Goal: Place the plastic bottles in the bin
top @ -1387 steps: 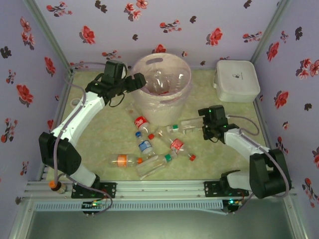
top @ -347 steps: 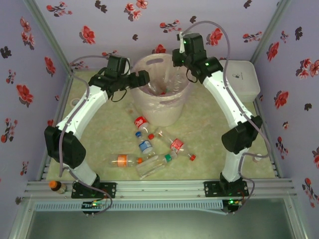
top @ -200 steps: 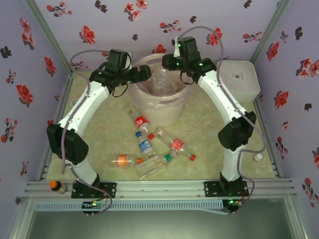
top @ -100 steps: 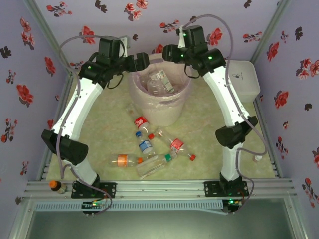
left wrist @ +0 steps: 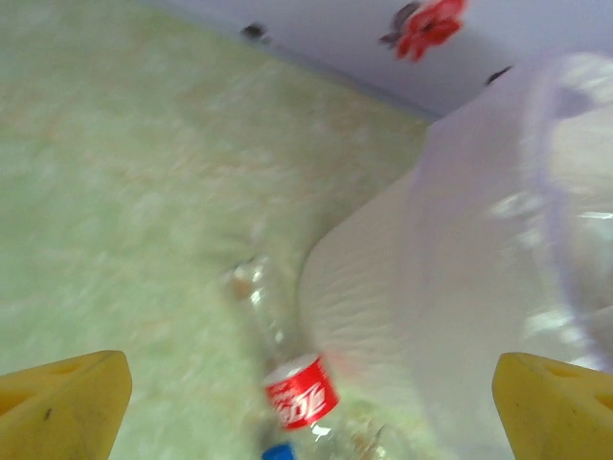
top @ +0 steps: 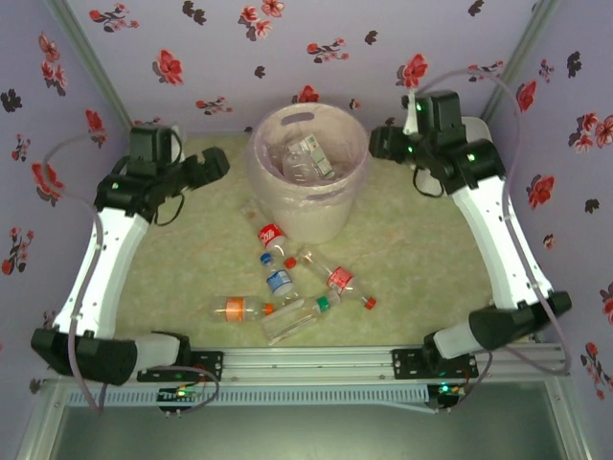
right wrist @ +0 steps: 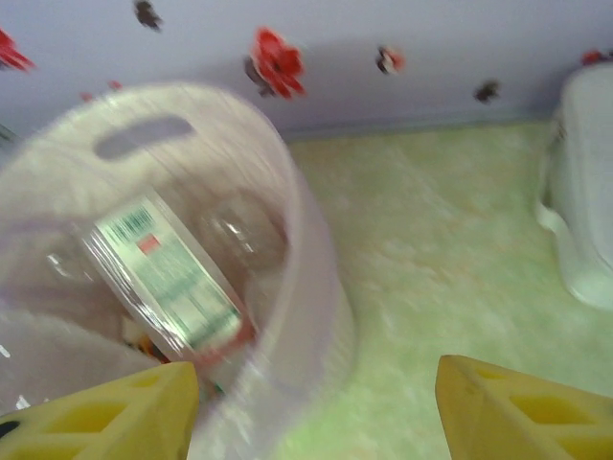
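The bin, a round pale bucket with a pinkish bag, stands at the back centre with plastic bottles inside, a white-labelled one on top. Several more bottles lie on the mat in front: red-labelled, blue-labelled, orange-labelled and another red-labelled. My left gripper hangs open left of the bin, empty. In the left wrist view it looks down on the red-labelled bottle beside the bin wall. My right gripper is open and empty right of the bin; in its wrist view the white-labelled bottle lies inside the bin.
A white lidded box sits at the back right, behind my right arm. A clear bottle with a green cap lies near the front rail. Flowered walls close in the mat on three sides.
Both arms have drawn back from over the bin, the left one leftward, the right one rightward. The right gripper has opened, and the white-labelled bottle now lies in the bin.
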{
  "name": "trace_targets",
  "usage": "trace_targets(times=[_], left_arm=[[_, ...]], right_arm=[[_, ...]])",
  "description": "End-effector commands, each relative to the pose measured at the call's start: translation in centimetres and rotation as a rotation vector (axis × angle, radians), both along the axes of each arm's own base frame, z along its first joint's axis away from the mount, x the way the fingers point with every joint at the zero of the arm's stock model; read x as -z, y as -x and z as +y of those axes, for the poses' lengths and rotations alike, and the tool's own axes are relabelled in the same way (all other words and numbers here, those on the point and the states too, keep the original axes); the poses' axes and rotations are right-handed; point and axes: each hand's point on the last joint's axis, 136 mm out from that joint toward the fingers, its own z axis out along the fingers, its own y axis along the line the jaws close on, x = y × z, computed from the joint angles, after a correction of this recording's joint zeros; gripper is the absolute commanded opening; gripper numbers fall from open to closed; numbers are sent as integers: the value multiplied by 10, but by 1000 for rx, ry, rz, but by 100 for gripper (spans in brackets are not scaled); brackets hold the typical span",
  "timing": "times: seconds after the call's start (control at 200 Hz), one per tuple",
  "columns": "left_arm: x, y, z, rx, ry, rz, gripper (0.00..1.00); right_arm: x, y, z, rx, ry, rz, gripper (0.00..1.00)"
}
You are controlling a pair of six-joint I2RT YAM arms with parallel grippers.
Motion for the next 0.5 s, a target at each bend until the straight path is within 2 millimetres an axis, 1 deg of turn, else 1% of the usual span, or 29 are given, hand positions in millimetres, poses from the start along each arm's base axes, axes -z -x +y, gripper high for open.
trace_targets(times=[0.0,0.075,0.115,0.195,0.275,0.31,0.35,0.39,0.445,0.48,0.495], left_arm=[[45,26,4,-50,35,170,98],[64,29,5,-99,79,207,97],[76,29,2,-116,122,227,97],[99,25,-13,-110,231,276,97],[123,24,-26,-80,284,353,98],[131,25,-29,-70,288,380,98],[137,25,-30,-69,284,398,99],[141,24,-30,-70,285,402,99],[144,20,-31,-82,298,396,99],[146,17,-32,-90,311,392,98],[147,16,-32,-94,317,391,98]], right_arm=[[38,36,-16,-9,99,101,68],[65,61,-13,-59,143,123,68],[89,74,-10,-84,167,162,68],[135,96,-6,-118,210,271,70],[176,112,6,-175,244,333,81],[188,116,15,-208,240,334,86],[201,118,23,-230,226,336,88],[211,118,32,-254,207,340,91],[227,118,46,-296,191,345,93],[239,117,54,-318,190,349,99],[243,116,58,-326,187,348,99]])
